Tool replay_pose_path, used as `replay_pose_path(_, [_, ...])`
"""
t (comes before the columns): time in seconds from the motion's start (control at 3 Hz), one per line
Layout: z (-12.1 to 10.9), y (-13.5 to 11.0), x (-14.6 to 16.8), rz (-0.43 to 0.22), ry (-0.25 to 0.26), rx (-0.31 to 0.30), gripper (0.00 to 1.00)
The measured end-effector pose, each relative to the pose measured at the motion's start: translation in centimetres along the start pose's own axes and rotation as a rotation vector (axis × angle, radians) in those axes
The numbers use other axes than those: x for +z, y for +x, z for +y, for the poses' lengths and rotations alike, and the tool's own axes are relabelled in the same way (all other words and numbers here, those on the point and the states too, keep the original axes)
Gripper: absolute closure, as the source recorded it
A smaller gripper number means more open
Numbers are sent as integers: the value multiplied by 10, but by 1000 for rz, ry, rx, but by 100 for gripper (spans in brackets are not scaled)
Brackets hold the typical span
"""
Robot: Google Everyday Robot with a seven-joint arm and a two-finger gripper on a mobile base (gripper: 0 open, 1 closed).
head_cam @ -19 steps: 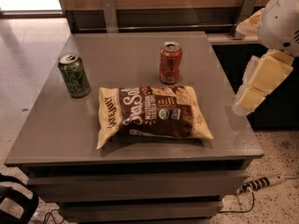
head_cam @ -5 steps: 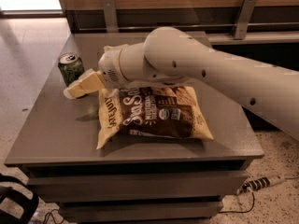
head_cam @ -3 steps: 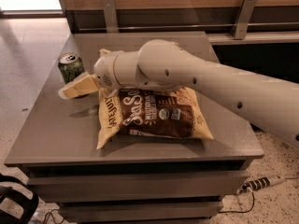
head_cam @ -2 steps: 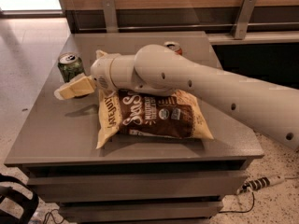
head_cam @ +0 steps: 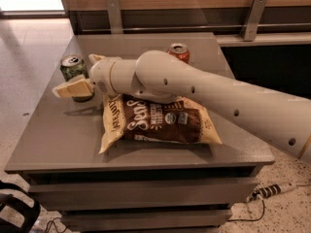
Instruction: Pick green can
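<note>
Relative to the earliest frame, the gripper (head_cam: 74,76) had been carried from beyond the right edge of the table (head_cam: 58,140) across to its left rear corner. Over the last second the near finger (head_cam: 73,88) had been drawn slightly closer to the green can (head_cam: 73,66). The can itself was left where it stood.

The green can was found upright on the left rear part of the table, its silver top and pull tab facing up. The gripper's fingers were spread, with the can between them. The near finger was laid across the front of the can's lower half, and the far finger was seen just behind and to the right of it. Contact between pads and can could not be confirmed.

The white arm (head_cam: 218,96) was stretched from the lower right over the brown snack bag (head_cam: 160,123), which lay flat at the table's centre. An orange-red can (head_cam: 179,52) was left upright at the rear, partly hidden behind the arm and well apart from the green can. A power strip (head_cam: 272,191) was seen on the floor at the right.
</note>
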State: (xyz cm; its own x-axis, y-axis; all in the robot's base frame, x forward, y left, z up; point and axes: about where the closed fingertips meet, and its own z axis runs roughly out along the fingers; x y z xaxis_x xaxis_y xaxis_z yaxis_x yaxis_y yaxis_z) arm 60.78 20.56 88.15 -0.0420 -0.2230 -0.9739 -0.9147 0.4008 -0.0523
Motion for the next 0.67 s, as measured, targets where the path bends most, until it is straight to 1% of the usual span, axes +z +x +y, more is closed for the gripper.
replay_pose_path(0.67, [4, -2, 2, 0, -6, -3, 65])
